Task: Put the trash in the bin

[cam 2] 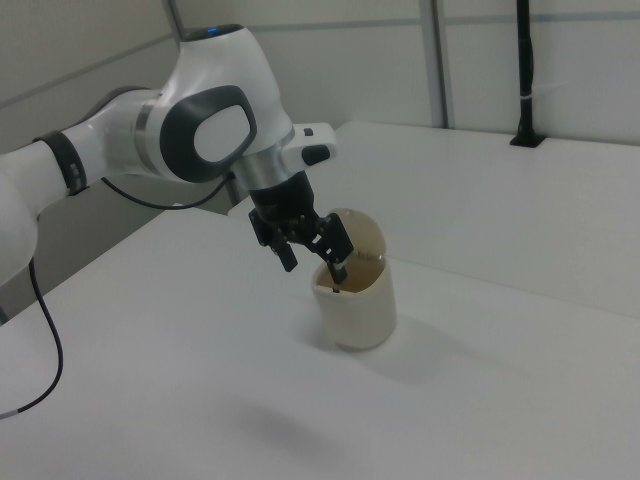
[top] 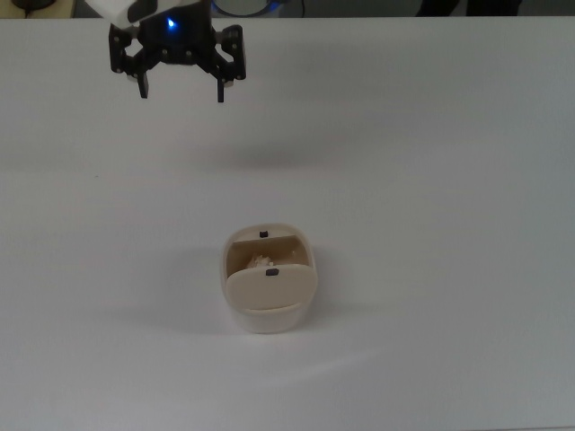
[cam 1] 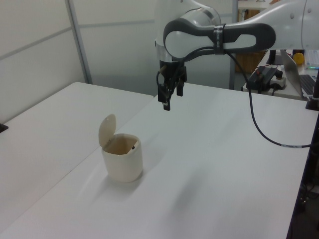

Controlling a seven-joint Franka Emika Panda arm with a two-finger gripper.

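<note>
Paper wad in the bin, gripper high and clear of it

The gripper (top: 181, 90) hangs near the top view's upper edge, its 2 fingers spread wide and holding nothing. The crumpled trash (top: 261, 262) lies inside the cream bin (top: 269, 310), whose flap lid (cam 1: 107, 130) stands tilted up. The white table (top: 449, 224) lies bare around the bin on all sides

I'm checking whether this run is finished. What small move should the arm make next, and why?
Probably just ease up and away, with no further grasp. In the top view the trash already lies inside the bin, under its raised flap. The gripper is open and empty, well clear of the bin, and nothing else lies on the table.
</note>
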